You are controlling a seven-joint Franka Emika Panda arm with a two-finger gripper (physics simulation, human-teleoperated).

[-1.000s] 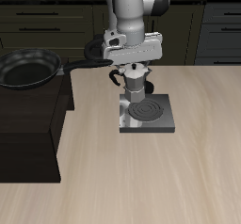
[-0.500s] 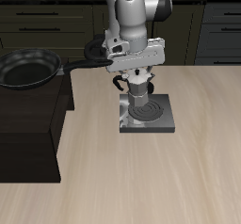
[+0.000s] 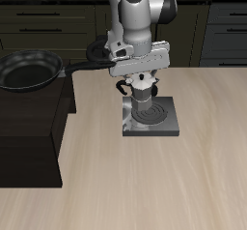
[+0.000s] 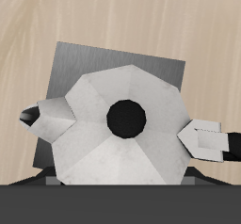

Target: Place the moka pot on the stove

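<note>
The silver faceted moka pot hangs under my gripper, which is shut on its upper part. The pot is upright, low over the dark coil of the flat grey stove; whether its base touches the coil I cannot tell. In the wrist view the moka pot fills the picture from above, with its black lid knob in the middle. The stove shows behind the pot. The gripper shows across the bottom in that view.
A black frying pan rests on a dark low cabinet standing on the table, its handle pointing toward the arm. Dark drawer fronts run along the back. Bare light wood table lies in front of the stove.
The gripper has come down with the moka pot, bringing it from above the stove's back edge to low over the coil.
</note>
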